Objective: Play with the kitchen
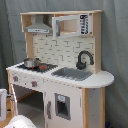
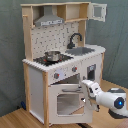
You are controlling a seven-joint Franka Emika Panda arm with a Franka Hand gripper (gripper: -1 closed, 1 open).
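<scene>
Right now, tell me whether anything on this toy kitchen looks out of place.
The oven door stands ajar, with the gripper at its upper corner. The small upper cabinet door hangs open too. Nothing looks spilled or broken.

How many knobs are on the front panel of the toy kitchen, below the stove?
2 knobs, side by side on the panel under the stovetop: one toward the second exterior view's left, the other toward its right. More may be hidden.

The kitchen (image 2: 55, 75) looks like matt white-painted wood with pale bare-wood edges.
</scene>
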